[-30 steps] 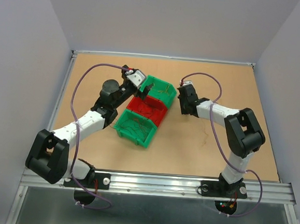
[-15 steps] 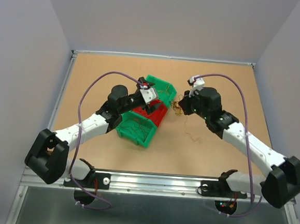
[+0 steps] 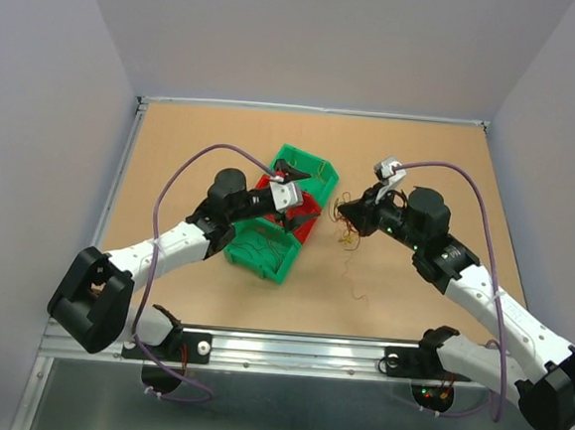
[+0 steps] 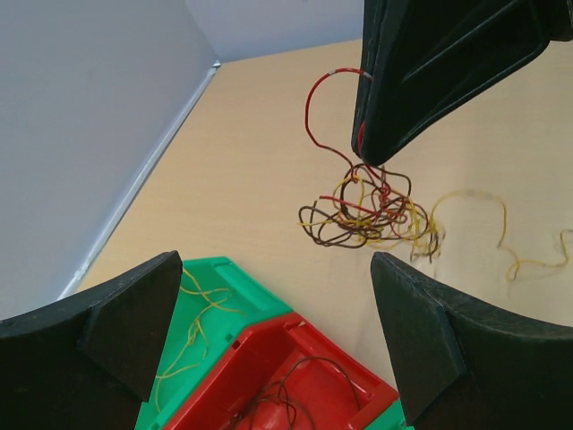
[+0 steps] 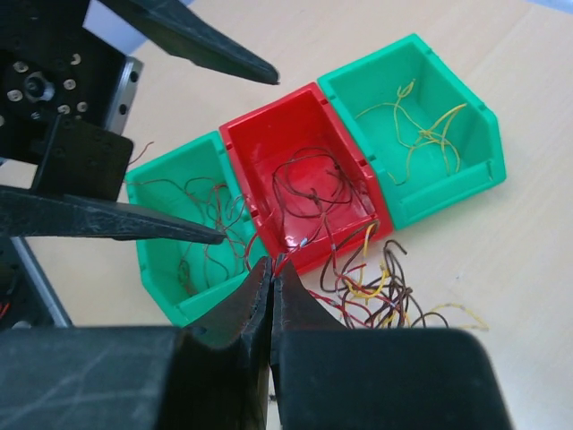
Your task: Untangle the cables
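Your right gripper [image 3: 353,216] is clenched on a thin red strand of the cables [image 3: 344,219]. The clump of brown, red and yellowish wire hangs from its tips near the middle of the bench [image 3: 441,157], just to the right of the three bins. From the left wrist view you see it dangling beneath the pressed-together black fingers [image 4: 421,81], over bare wood rather than over any bin. You cannot tell whether its lowest loops touch the surface. Your left gripper [image 3: 297,198] is released, jaws spread wide, and hovers over the red bin [image 3: 310,222], the middle one of the row. The far green bin [image 3: 309,167], toward the far edge, holds a few yellow wires. The red bin holds dark brown ones, and the near green bin [image 3: 262,253], toward the near edge, holds brown ones too. A loose yellowish strand [image 4: 488,219] lies on the bench just beyond the clump, and a small curl [image 3: 360,299] lies closer to the near edge, between your two arms
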Available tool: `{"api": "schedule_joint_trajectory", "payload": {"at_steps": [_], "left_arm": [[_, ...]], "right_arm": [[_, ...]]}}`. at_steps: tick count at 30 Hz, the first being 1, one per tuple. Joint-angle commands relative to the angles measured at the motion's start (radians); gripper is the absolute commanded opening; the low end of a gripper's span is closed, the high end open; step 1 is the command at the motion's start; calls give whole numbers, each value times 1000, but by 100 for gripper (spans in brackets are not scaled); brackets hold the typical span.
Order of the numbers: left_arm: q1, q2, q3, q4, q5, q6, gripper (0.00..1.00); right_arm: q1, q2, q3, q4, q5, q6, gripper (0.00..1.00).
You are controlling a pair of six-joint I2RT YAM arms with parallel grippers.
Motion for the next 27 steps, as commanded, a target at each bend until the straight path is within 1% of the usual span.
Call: {"api": "schedule_joint_trajectory", "payload": {"at_steps": [1, 5, 10, 13, 14, 17, 18, 19, 20, 21, 22, 24, 26, 27], "left_arm": [[-18, 19, -6, 100, 66, -42, 99], [-61, 67, 2, 145, 64, -66, 99], [-86, 142, 13, 203, 86, -105, 98], [-110, 185, 37, 205, 132, -122, 91], [-118, 196, 51, 203, 140, -125, 79], [-153, 242, 82, 160, 146, -116, 54], [-158, 265, 100, 148, 145, -111, 40], [-166, 275, 108, 128, 146, -108, 35], [-167, 285, 117, 124, 146, -106, 24], [-169, 301, 120, 120, 146, -105, 18], [-170, 309, 126, 116, 143, -103, 7], [-176, 334, 131, 111, 140, -102, 0], [-184, 352, 139, 99, 142, -100, 0], [-198, 367, 145, 94, 140, -97, 0]], "right_arm": [[9, -52, -32, 89, -94, 10, 0], [10, -111, -58, 115, -143, 24, 1], [12, -211, -98, 164, -186, 52, 1], [10, -245, -103, 187, -214, 61, 0], [12, -250, -94, 192, -217, 65, 1], [10, -268, -61, 193, -196, 61, 1], [9, -291, -32, 193, -176, 64, 0], [10, -300, -11, 195, -156, 67, 1], [9, -320, 32, 193, -103, 78, 1], [9, -326, 32, 192, -78, 81, 1], [9, -331, 95, 179, -14, 82, 1], [10, -332, 165, 167, 62, 88, 1], [9, -314, 279, 161, 150, 96, 1], [10, -300, 319, 159, 169, 102, 1]]}}
